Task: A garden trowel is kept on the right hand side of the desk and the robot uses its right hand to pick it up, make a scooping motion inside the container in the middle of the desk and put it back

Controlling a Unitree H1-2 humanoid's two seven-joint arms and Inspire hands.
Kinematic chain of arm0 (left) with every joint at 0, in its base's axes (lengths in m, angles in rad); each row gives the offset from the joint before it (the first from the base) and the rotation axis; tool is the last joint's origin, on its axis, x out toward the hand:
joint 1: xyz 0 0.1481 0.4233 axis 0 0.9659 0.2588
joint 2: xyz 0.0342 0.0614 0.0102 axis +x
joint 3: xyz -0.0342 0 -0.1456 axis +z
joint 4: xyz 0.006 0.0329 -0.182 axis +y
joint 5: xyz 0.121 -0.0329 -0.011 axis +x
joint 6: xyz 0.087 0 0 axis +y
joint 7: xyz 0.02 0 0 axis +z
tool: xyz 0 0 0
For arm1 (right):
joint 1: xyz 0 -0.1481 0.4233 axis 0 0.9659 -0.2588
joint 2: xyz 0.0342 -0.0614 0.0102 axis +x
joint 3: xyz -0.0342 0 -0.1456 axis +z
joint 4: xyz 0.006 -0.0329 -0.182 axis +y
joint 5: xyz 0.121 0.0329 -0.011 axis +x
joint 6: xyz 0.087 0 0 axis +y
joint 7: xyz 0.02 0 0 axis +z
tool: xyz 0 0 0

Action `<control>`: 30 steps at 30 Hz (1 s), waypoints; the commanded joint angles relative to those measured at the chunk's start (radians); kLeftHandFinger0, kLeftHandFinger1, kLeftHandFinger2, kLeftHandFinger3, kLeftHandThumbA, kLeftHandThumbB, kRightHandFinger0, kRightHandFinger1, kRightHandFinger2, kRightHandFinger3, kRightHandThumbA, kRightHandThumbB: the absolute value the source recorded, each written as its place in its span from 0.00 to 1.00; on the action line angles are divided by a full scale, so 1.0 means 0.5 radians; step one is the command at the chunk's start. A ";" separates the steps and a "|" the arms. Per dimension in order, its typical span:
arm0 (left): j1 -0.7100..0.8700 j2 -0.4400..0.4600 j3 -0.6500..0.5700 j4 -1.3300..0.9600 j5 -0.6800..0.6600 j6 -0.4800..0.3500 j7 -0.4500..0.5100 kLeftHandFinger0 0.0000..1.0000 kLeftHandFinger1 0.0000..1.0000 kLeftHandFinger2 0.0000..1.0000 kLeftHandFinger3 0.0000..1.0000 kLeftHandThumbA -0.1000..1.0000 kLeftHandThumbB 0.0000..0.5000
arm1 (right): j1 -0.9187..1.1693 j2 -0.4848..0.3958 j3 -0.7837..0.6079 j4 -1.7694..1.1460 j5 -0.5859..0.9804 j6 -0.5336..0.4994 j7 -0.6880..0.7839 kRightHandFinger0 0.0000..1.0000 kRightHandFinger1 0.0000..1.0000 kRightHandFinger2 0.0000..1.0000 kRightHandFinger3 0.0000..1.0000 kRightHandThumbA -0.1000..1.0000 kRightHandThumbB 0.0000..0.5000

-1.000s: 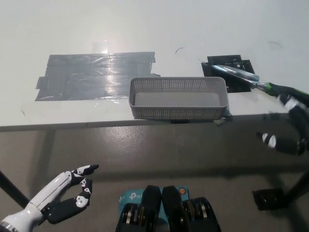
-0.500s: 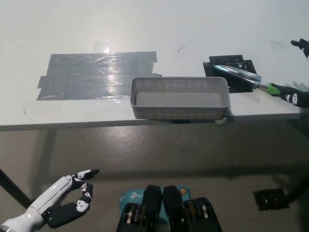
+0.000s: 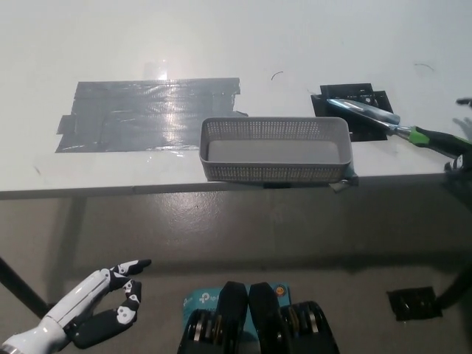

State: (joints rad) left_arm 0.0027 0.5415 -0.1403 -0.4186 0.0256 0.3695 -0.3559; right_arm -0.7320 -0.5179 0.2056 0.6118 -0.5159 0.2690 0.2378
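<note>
white desk (image 3: 221, 44): right hand (image 3: 463, 151) by handle of garden trowel (image 3: 369, 112), grasp not discernible; wrap handle squarely before lifting. left hand (image 3: 99, 299) idle, fingers spread.

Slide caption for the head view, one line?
Black right robot hand at the green-handled metal garden trowel beside the grey perforated plastic basket; white left robot hand rests low.

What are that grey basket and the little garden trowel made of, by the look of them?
The basket looks like matte grey moulded plastic: its walls are finely perforated. The trowel blade seems bare metal, shiny with a glint. Its handle looks green and black, probably plastic or rubber.
</note>
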 commanded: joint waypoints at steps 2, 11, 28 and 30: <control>-0.024 0.054 0.010 -0.071 0.028 0.005 -0.047 0.98 1.00 1.00 1.00 1.00 0.61 | -0.126 0.005 0.055 0.173 0.032 -0.208 -0.016 1.00 1.00 1.00 1.00 1.00 1.00; -0.022 0.043 0.020 -0.080 0.041 0.020 -0.058 0.98 1.00 1.00 1.00 1.00 0.63 | -0.138 0.044 0.129 0.156 0.000 -0.308 -0.085 1.00 1.00 1.00 1.00 0.95 1.00; -0.015 0.043 0.014 -0.098 0.054 0.038 -0.078 0.98 1.00 1.00 1.00 1.00 0.61 | -0.261 -0.031 0.321 0.328 -0.023 -0.520 0.211 1.00 1.00 1.00 1.00 0.41 0.43; -0.012 0.064 0.017 -0.101 0.059 0.023 -0.087 0.98 1.00 1.00 1.00 1.00 0.62 | -0.301 -0.040 0.409 0.361 -0.045 -0.427 0.364 1.00 1.00 1.00 1.00 0.26 0.43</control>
State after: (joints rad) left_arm 0.0022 0.5416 -0.1405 -0.4324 0.0479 0.3871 -0.3781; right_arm -0.8133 -0.5423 0.3398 0.7590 -0.4983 0.0323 0.2613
